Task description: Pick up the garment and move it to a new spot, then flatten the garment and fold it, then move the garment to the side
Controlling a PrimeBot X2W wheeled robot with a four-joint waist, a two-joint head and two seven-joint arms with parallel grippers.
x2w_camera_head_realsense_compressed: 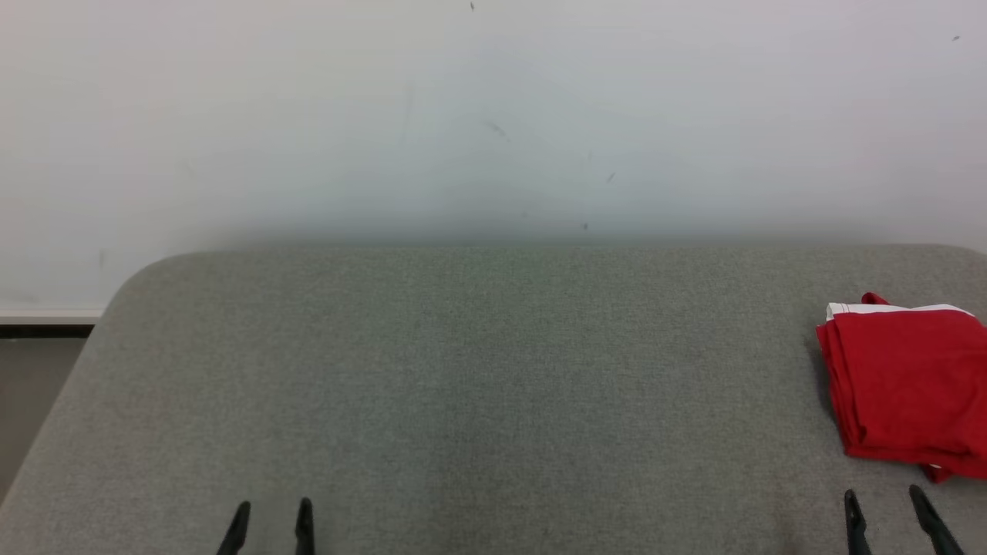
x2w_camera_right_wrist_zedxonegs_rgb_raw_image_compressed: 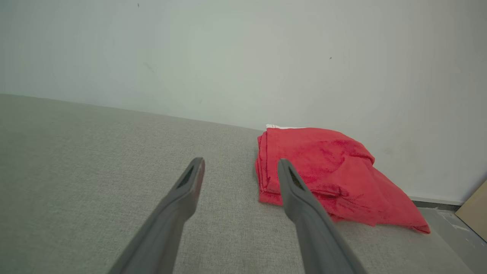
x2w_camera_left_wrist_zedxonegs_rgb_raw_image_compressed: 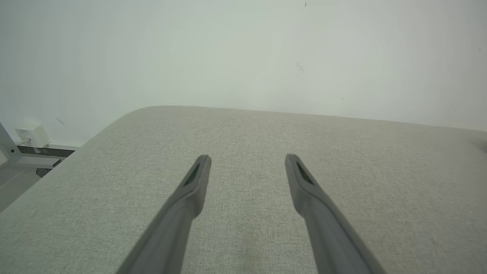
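Note:
The garment (x2w_camera_head_realsense_compressed: 906, 385) is a red cloth with a white band, folded into a thick stack at the right edge of the grey padded table (x2w_camera_head_realsense_compressed: 478, 370). In the right wrist view the garment (x2w_camera_right_wrist_zedxonegs_rgb_raw_image_compressed: 323, 171) lies ahead and to the right, one corner drooping over the table's edge. My right gripper (x2w_camera_head_realsense_compressed: 885, 501) is open near the front edge, just short of the garment, with nothing between its fingers; it shows as an open pair (x2w_camera_right_wrist_zedxonegs_rgb_raw_image_compressed: 241, 163) there too. My left gripper (x2w_camera_head_realsense_compressed: 274, 512) is open at the lower left, its jaws empty (x2w_camera_left_wrist_zedxonegs_rgb_raw_image_compressed: 247, 160) over bare fabric.
A pale wall (x2w_camera_head_realsense_compressed: 493, 116) rises right behind the table. The table's rounded left corner (x2w_camera_head_realsense_compressed: 139, 277) drops to floor and a baseboard. A small white wall box (x2w_camera_left_wrist_zedxonegs_rgb_raw_image_compressed: 30, 135) sits low at the left. A tan board edge (x2w_camera_right_wrist_zedxonegs_rgb_raw_image_compressed: 475, 213) stands past the table's right side.

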